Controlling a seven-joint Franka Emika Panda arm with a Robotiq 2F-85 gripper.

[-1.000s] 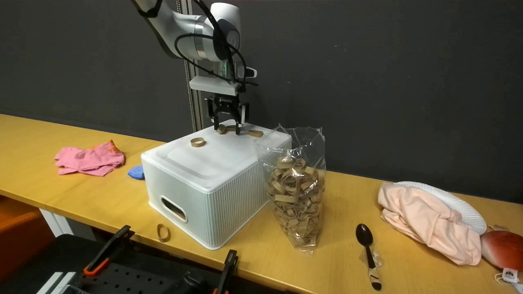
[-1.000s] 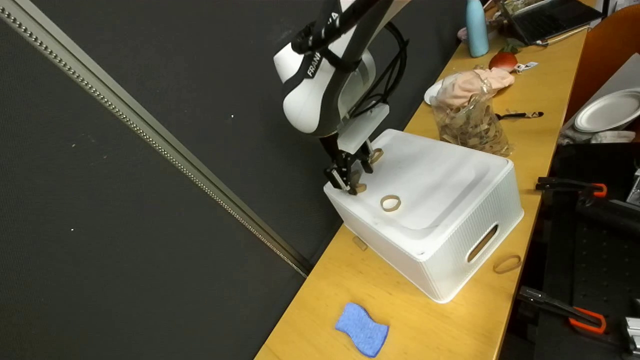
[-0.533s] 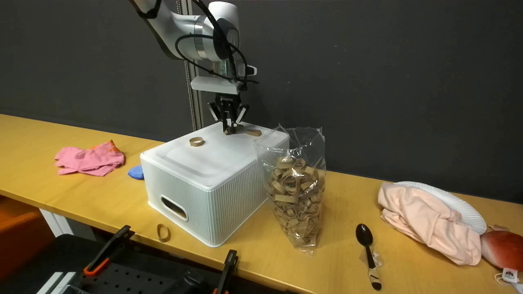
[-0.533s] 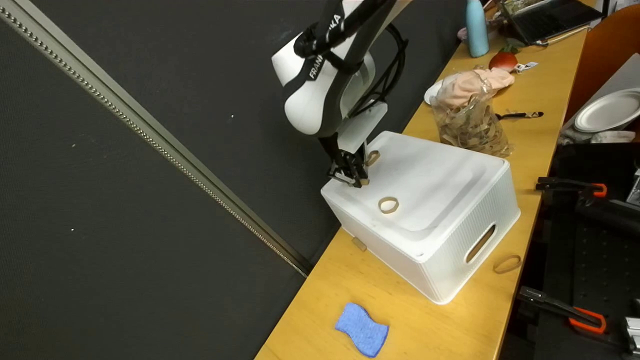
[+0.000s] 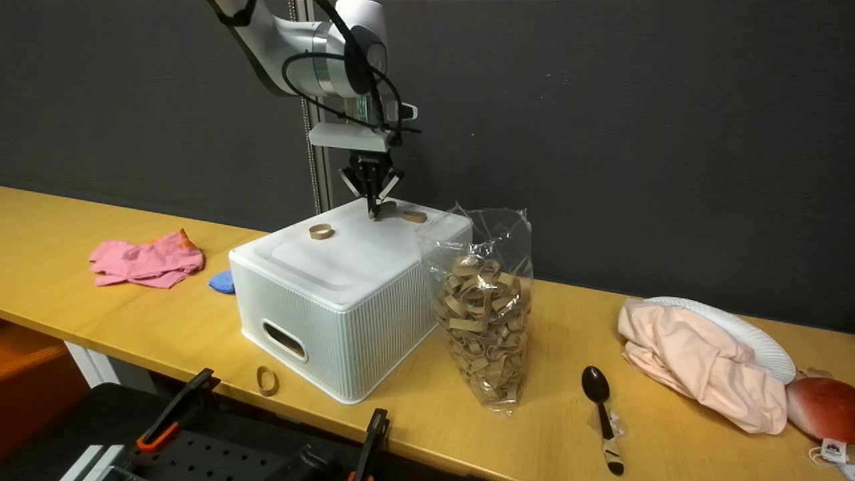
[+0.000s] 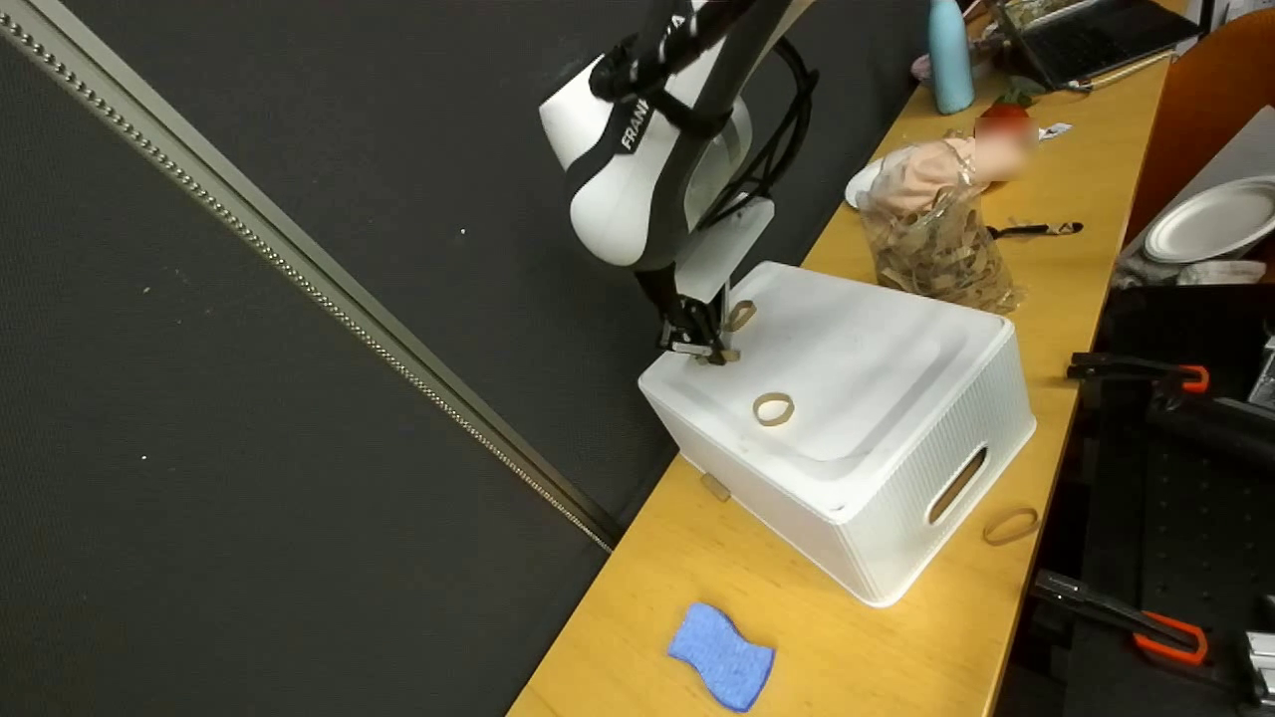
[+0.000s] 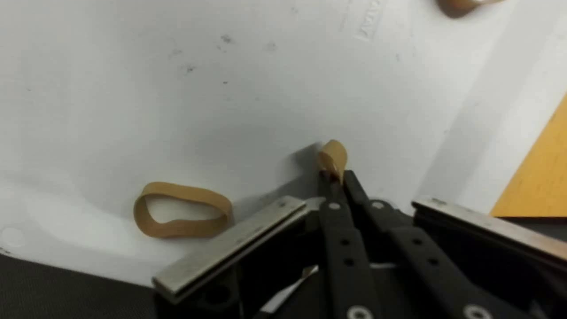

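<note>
My end effector (image 7: pixel 338 180) is pinched narrow on a flat tan rubber band (image 7: pixel 338 155), down by the top face of a white ribbed plastic box (image 5: pixel 394 341). The band sits right between the fingertips, its rounded end poking out past them; I judge its long axis to run along the pads, not across. Whether it touches the box I can't tell.

Counting, I make out two other bands on the box: an oblong tan loop (image 7: pixel 188 227) near the fingers and a round tan loop (image 5: pixel 321 235) farther off. Two more lie on the yellow wooden worktop (image 5: pixel 554 414). Then one clear plastic bag (image 5: pixel 507 240) of bands, too many to count, one blue sponge (image 6: pixel 722 657), one black spoon (image 5: pixel 596 385) and two cloths, a pink cloth (image 5: pixel 147 262) and a peach cloth (image 5: pixel 701 361).
</note>
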